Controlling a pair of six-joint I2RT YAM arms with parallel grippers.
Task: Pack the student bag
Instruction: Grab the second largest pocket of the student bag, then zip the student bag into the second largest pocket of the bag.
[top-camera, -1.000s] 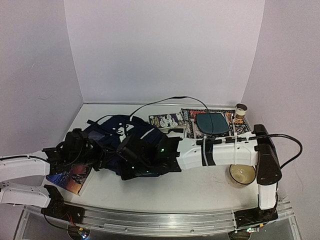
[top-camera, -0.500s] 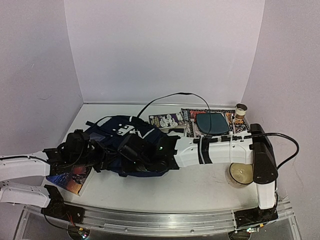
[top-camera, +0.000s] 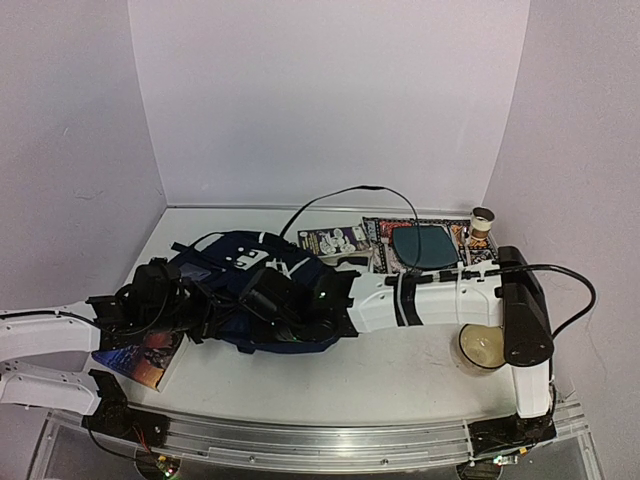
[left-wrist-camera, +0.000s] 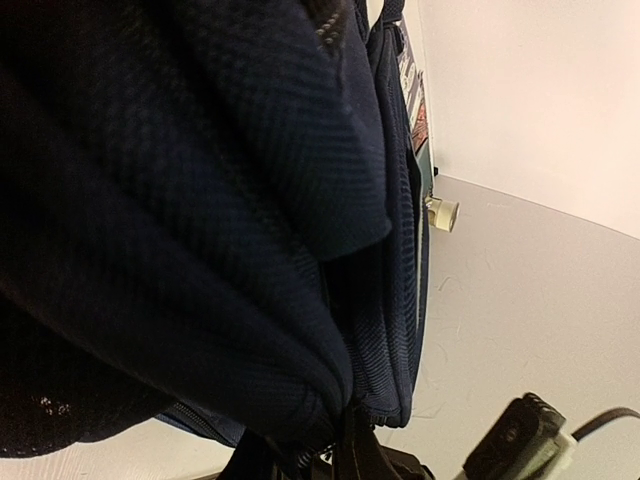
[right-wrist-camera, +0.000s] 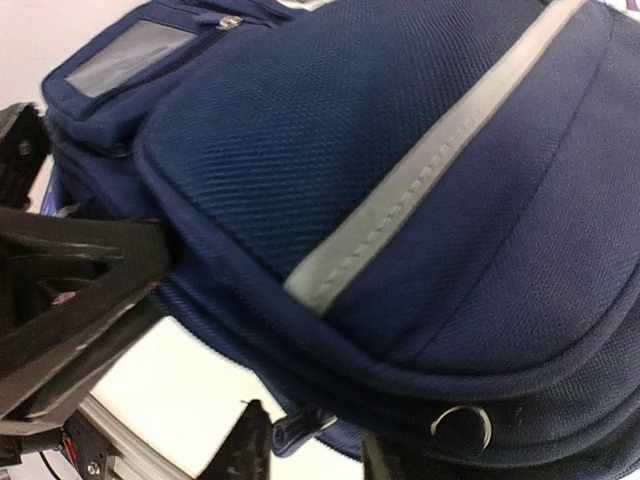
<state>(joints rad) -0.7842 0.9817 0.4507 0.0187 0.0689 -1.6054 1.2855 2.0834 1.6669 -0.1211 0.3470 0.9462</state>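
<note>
The student bag still on the table; left jaws tight on it, right jaws ajar astride zipper pull

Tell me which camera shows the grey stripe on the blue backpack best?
The right wrist camera: the stripe runs big and sharp across the backpack. The top camera shows only tiny white bits of it, small and far away. The left wrist camera shows just dark fabric, no stripe.

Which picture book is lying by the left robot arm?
The colourful book at the near-left corner, partly under the left arm. The black-and-white book lies farther back, beside the patterned mat.
</note>
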